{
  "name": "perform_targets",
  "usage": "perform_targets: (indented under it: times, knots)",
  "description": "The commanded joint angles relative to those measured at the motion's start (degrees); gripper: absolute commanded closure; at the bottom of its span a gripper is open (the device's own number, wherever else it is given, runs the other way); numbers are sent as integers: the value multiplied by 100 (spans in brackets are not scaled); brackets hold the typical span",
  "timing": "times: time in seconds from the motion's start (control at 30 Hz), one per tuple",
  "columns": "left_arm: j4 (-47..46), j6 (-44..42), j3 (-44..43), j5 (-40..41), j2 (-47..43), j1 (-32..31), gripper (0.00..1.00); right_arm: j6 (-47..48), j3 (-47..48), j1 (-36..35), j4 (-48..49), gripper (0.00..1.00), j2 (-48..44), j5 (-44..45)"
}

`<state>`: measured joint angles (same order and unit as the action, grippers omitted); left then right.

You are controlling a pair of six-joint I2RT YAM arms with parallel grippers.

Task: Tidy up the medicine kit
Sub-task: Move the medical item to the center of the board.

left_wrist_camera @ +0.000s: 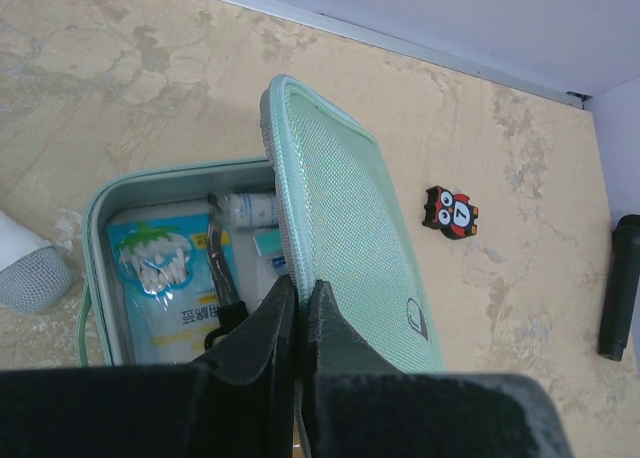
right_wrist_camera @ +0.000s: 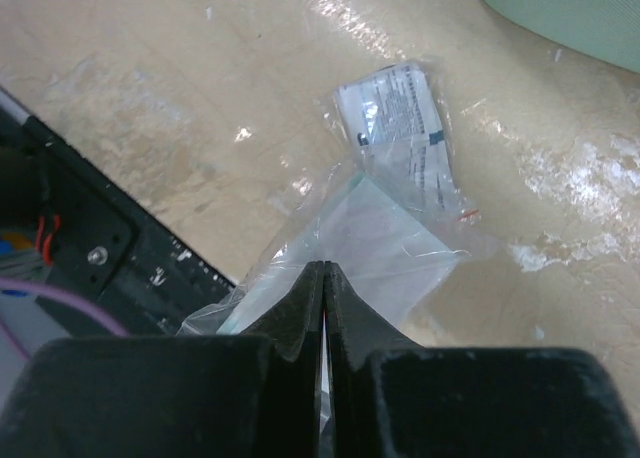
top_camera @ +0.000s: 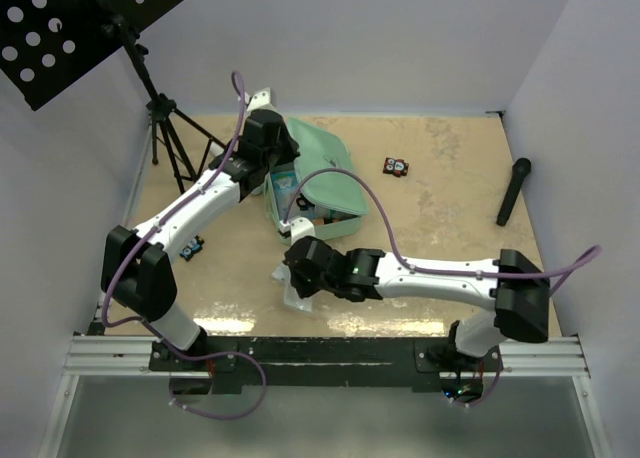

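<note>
Left wrist view shows my left jaws pressed together on the rim of the lid (left_wrist_camera: 350, 238) of the medicine kit (left_wrist_camera: 95, 218), propping it open; the kit sits toward the far edge of the worktop (top_camera: 450, 208), left of centre; inside lie a bag of cotton swabs (left_wrist_camera: 165, 278), a small white roll (left_wrist_camera: 248, 210) and a dark tool (left_wrist_camera: 222, 273). My right jaws pinch a clear plastic packet (right_wrist_camera: 390, 238) close to the near edge. I judge the case soft and light, its mesh-faced lid floppy, likely to fold or drag if tugged; the stiffer zip rim looks the best place to grip; the packet seems thin, slick and crinkly, so a firm pinch at its edge suits.
</note>
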<state>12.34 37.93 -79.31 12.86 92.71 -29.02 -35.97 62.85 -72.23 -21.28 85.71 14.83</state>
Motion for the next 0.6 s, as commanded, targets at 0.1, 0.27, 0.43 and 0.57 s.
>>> perform_targets:
  times: [0.1,0.27,0.43,0.57]
  knots:
    - [111,-49,82,93,11,-25,100,-165,298,7,475,57,69,415]
    - [85,-23,126,50,-7,-34,100,-209,561,-2,2,50,-545,599]
    - [67,-32,-49,-178,-16,-25,100,-184,843,24,-525,48,-1626,1782]
    - [-47,38,-251,-529,-16,-43,100,405,939,805,-597,43,-1620,2252]
